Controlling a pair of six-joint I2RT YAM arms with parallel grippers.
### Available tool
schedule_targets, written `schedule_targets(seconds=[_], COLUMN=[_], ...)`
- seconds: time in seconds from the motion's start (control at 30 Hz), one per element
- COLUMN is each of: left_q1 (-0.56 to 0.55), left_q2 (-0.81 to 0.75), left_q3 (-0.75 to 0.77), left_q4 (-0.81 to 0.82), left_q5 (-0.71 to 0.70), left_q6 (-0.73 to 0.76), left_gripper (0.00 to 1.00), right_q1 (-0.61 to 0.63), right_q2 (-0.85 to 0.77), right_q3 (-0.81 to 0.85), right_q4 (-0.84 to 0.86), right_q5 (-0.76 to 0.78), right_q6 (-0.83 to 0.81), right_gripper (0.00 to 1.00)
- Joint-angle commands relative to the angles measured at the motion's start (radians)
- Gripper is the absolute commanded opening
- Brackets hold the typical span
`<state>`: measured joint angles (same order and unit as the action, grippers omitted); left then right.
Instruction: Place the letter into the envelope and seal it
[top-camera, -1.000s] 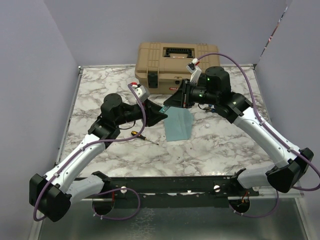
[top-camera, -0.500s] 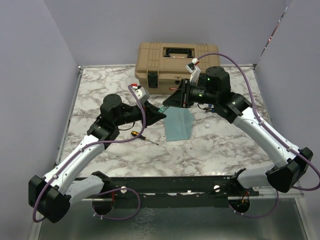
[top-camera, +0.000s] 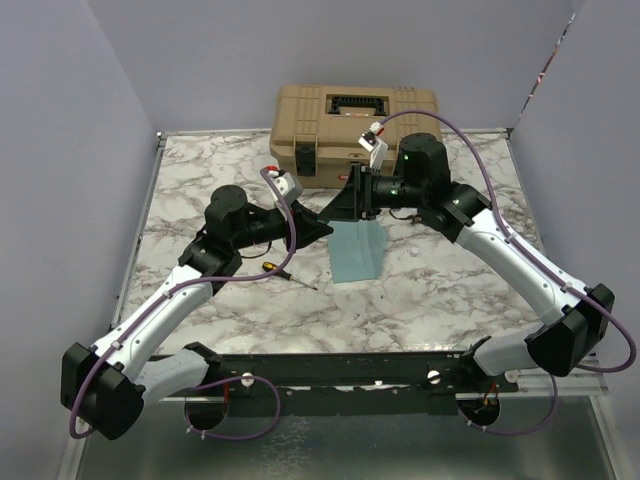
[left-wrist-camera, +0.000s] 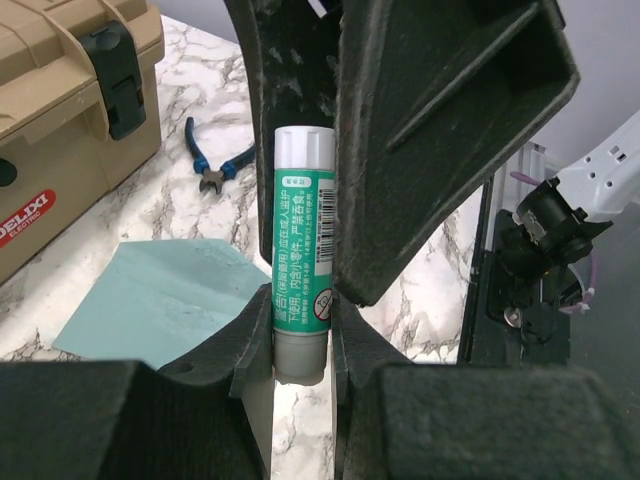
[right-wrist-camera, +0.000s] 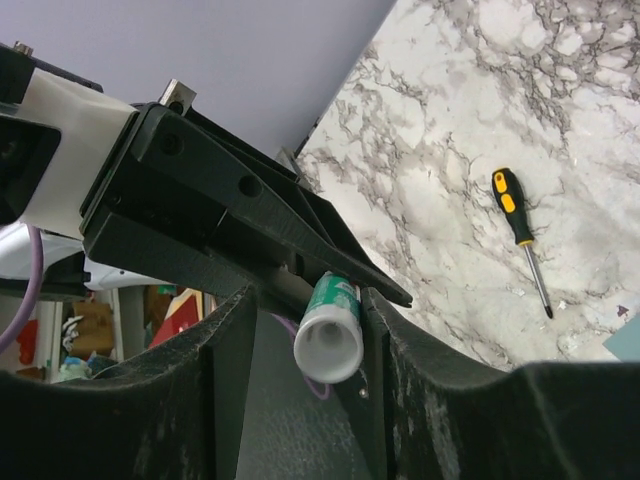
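The teal envelope (top-camera: 357, 252) lies flat on the marble table, just below where the two grippers meet; it also shows in the left wrist view (left-wrist-camera: 160, 300). The letter is out of view. My left gripper (top-camera: 318, 228) is shut on the grey base of a green glue stick (left-wrist-camera: 303, 260) and holds it above the table. My right gripper (top-camera: 348, 200) faces it, open, its jaws around the stick's white cap (right-wrist-camera: 328, 345). The cap touches one finger (right-wrist-camera: 385, 330), and there is a gap to the other.
A tan toolbox (top-camera: 345, 125) stands at the back of the table, close behind the grippers. A yellow-handled screwdriver (top-camera: 285, 272) lies left of the envelope. Blue-handled pliers (left-wrist-camera: 215, 165) lie near the toolbox. Purple walls enclose three sides.
My right gripper has moved left toward the left gripper and now has its jaws around the glue stick's cap. The left gripper and the envelope have hardly moved.
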<state>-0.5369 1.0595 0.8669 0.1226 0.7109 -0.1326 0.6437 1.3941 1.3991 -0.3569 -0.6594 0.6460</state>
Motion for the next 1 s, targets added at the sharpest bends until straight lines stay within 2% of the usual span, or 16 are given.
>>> schedule_targets(seconds=[0.0, 0.2, 0.5, 0.73, 0.83, 0.9, 0.97], left_q1=[0.002, 0.002, 0.002, 0.002, 0.002, 0.002, 0.002], left_q2=[0.005, 0.016, 0.021, 0.015, 0.008, 0.002, -0.014], left_q3=[-0.005, -0.006, 0.005, 0.013, 0.014, 0.014, 0.006], left_q4=[0.009, 0.000, -0.028, -0.042, -0.043, -0.043, -0.043], left_q5=[0.034, 0.076, 0.085, 0.068, 0.061, 0.051, 0.013], left_q6=[0.031, 0.040, 0.043, 0.038, 0.034, 0.030, 0.024], left_gripper=[0.07, 0.07, 0.10, 0.17, 0.27, 0.46, 0.67], right_q1=[0.005, 0.005, 0.005, 0.005, 0.005, 0.005, 0.005], right_q2=[0.016, 0.027, 0.046, 0.049, 0.041, 0.028, 0.010], right_q3=[-0.003, 0.011, 0.029, 0.043, 0.043, 0.035, 0.017], right_q4=[0.013, -0.032, -0.117, -0.169, -0.182, -0.178, -0.167], right_q5=[-0.096, -0.139, -0.173, -0.140, -0.098, -0.031, 0.057], right_q6=[-0.020, -0.071, -0.156, -0.206, -0.226, -0.232, -0.233], right_gripper=[0.47, 0.42, 0.41, 0.19, 0.09, 0.01, 0.01])
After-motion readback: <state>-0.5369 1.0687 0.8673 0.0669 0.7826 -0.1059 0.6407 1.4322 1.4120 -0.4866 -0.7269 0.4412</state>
